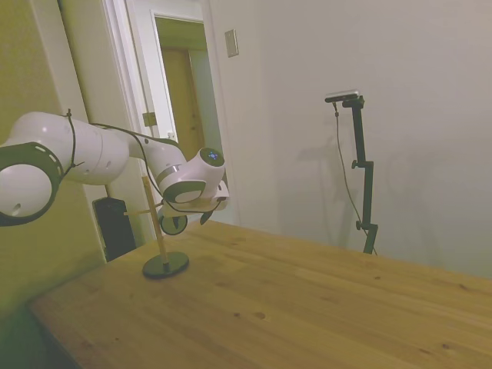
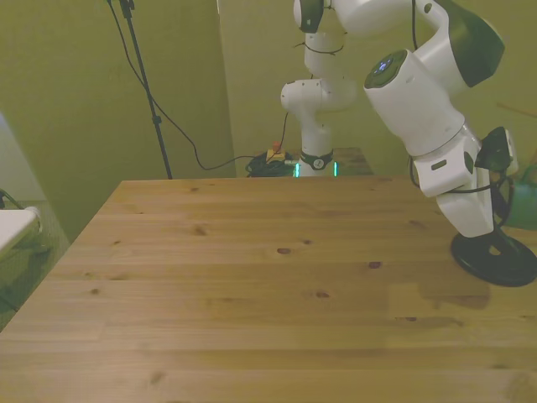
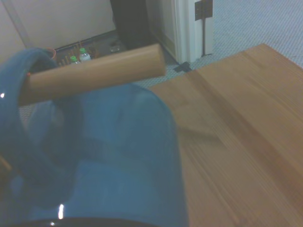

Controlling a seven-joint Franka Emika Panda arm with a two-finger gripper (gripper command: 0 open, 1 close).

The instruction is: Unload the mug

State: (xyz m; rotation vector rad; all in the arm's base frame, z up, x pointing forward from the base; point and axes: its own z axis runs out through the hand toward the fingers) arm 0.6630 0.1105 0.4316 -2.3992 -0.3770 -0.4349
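The mug [image 1: 174, 224] hangs on the wooden peg stand [image 1: 151, 217], whose dark round base [image 1: 165, 265] sits near the table's far corner. In the wrist view the mug [image 3: 109, 161] looks blue and fills the near field, its handle [image 3: 19, 94] looped over a horizontal wooden peg [image 3: 94, 73]. My gripper [image 1: 187, 221] is right at the mug, level with it. In the front view the mug [image 2: 525, 198] shows at the right edge, partly behind my gripper [image 2: 503, 211], above the stand's base [image 2: 495, 257]. The arm's own hand hides how the gripper stands.
The wooden table [image 1: 307, 300] stretches wide toward the front view's left. The stand is close to the table's edge [image 2: 524, 290] on the front view's right. A white object [image 2: 15, 228] sits off the table at the front view's left.
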